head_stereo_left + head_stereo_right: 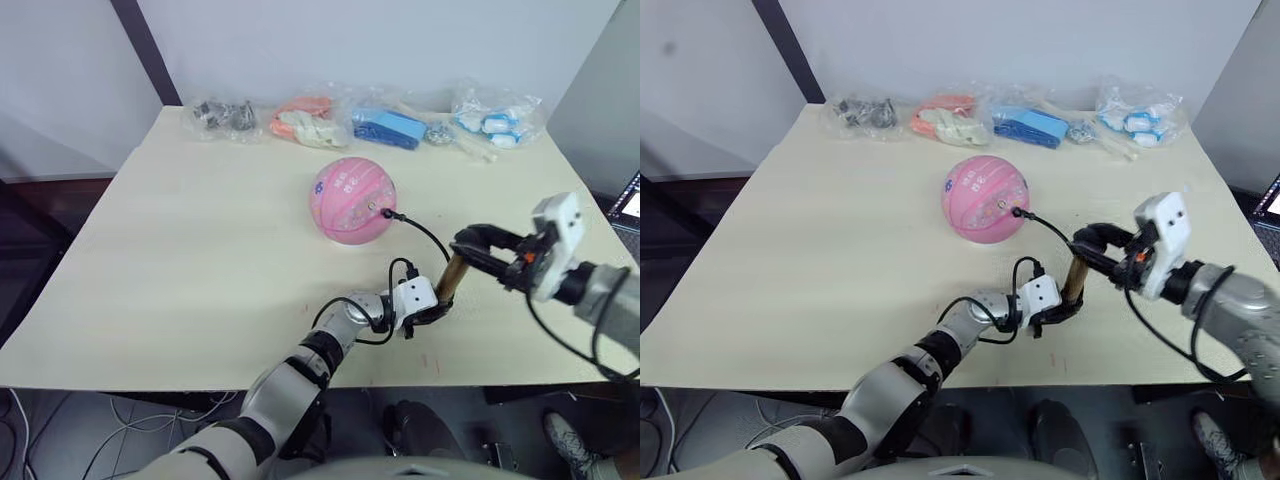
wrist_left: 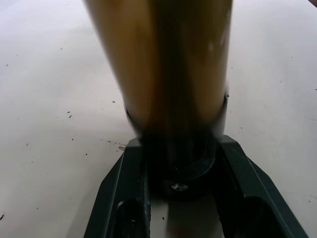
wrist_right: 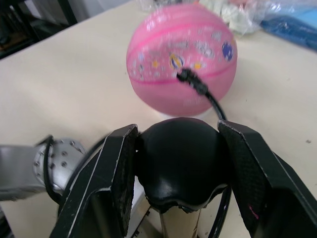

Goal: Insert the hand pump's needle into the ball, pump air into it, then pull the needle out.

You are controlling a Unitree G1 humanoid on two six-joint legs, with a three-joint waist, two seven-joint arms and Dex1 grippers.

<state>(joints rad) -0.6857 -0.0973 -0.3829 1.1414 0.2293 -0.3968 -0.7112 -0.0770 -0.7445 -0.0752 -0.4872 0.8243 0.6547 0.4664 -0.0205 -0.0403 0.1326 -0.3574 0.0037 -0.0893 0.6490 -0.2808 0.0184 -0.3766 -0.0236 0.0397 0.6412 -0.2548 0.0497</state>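
The pink ball (image 1: 352, 200) rests on the cream table (image 1: 200, 260), right of centre. The black hose (image 1: 425, 232) ends in a fitting (image 3: 190, 82) plugged into the ball's side; the needle itself is hidden inside the ball. The hand pump (image 1: 452, 278) stands nearly upright near the front edge. My left gripper (image 1: 437, 312) is shut on its black bottom cap (image 2: 181, 171), with the gold barrel (image 2: 163, 64) rising above. My right gripper (image 1: 476, 245) is shut on the black handle (image 3: 181, 158) at the top.
Several clear plastic bags lie along the table's far edge: dark parts (image 1: 225, 117), orange and white items (image 1: 305, 122), blue items (image 1: 390, 127), blue-white items (image 1: 495, 120). Open tabletop spreads to the left of the ball.
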